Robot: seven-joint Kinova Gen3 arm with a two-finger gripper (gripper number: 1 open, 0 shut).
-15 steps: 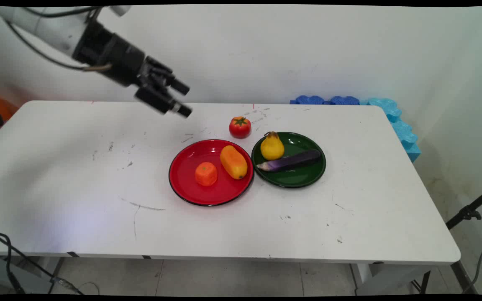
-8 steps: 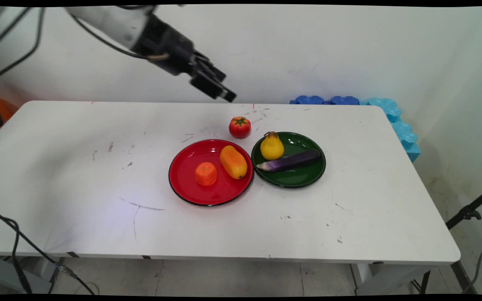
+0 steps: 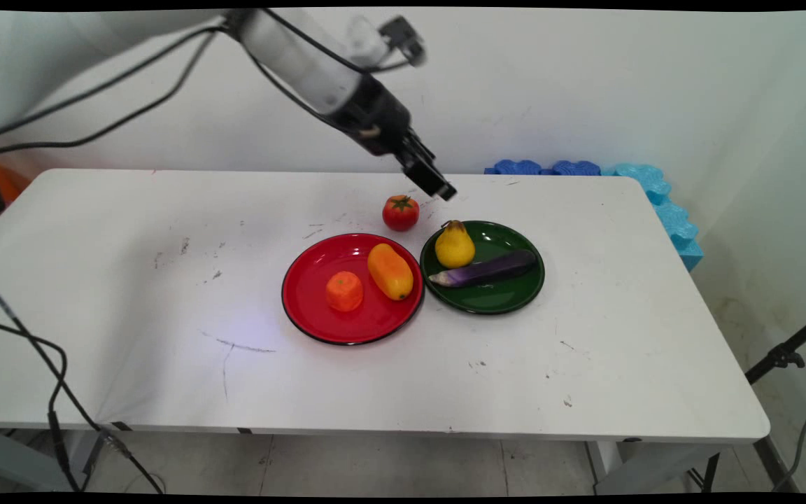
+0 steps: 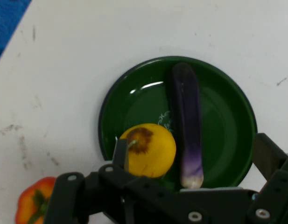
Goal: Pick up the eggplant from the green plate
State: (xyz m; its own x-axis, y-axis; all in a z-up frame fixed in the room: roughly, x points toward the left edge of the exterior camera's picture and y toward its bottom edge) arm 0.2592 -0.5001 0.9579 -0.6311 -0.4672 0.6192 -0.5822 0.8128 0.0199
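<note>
The gripper (image 3: 438,187) hangs above the table, nearest the pear (image 3: 455,245) and the tomato (image 3: 401,213), touching neither. The yellow pear stands upright, stem up, at the far left of a green plate (image 3: 515,297), with a purple aubergine (image 3: 485,270) lying on its side just beside it, pale end pointing left. The red tomato with its green calyx sits on the table just behind the gap between this plate and a red plate (image 3: 312,308).

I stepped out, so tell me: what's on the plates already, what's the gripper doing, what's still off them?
Done: orange and yellow-orange fruit on the red plate; pear and eggplant on the green plate. In hand: nothing; the open gripper hovers near the pear. Left: the tomato, on the table.
</note>
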